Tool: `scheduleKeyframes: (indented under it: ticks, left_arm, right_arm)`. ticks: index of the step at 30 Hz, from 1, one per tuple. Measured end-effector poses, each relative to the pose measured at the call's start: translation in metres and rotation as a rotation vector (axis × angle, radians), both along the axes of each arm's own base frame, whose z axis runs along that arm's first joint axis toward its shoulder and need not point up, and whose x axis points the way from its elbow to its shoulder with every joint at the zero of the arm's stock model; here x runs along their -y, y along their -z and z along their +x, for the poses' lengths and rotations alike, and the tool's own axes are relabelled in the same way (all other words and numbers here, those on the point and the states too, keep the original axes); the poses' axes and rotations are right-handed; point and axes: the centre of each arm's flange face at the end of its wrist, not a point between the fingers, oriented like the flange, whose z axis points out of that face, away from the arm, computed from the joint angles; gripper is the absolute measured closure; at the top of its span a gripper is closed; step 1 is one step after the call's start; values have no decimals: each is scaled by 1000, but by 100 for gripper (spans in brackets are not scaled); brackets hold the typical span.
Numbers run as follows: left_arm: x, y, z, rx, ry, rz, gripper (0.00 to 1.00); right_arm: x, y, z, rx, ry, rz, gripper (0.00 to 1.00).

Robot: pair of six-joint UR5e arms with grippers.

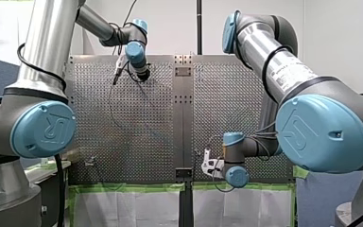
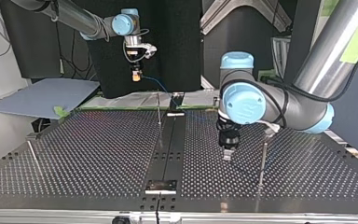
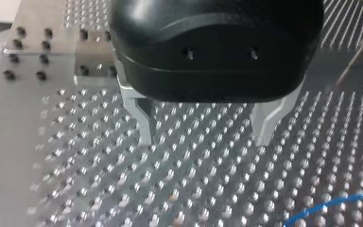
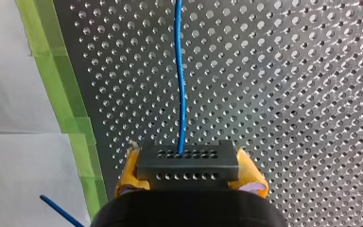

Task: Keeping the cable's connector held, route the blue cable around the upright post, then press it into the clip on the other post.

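Observation:
My right gripper point(image 4: 188, 176) has yellow pads shut on a dark perforated connector block point(image 4: 187, 161). The blue cable point(image 4: 181, 85) runs straight out of it over the perforated table. In the top view this gripper point(image 2: 135, 74) hangs above the far edge, and the cable point(image 2: 161, 88) slopes down toward a thin upright post point(image 2: 159, 109). My left gripper point(image 3: 204, 142) is open, metal fingers just above the plate with nothing between them. It point(image 2: 227, 156) stands a little to the left of a second post point(image 2: 263, 163). A cable loop point(image 3: 331, 205) lies ahead of it.
A third thin post point(image 2: 34, 157) stands at the top view's left edge. A dark centre rail point(image 2: 170, 144) with a bracket point(image 2: 161, 185) splits the plate. Green tape point(image 4: 71, 109) lines the table edge beside my right gripper.

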Motion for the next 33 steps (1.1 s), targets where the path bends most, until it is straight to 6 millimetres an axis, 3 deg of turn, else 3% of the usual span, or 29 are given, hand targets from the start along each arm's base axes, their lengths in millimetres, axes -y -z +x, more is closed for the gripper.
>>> scheduleKeyframes:
  ticks: [18, 33]
  left_arm:
    - [3, 54, 35, -14, -45, 71, 1]
    - [7, 66, 41, -1, -74, 181, 1]
  right_arm:
    - [0, 0, 1, 2, -7, 0, 100]
    - [0, 0, 1, 2, -7, 0, 100]
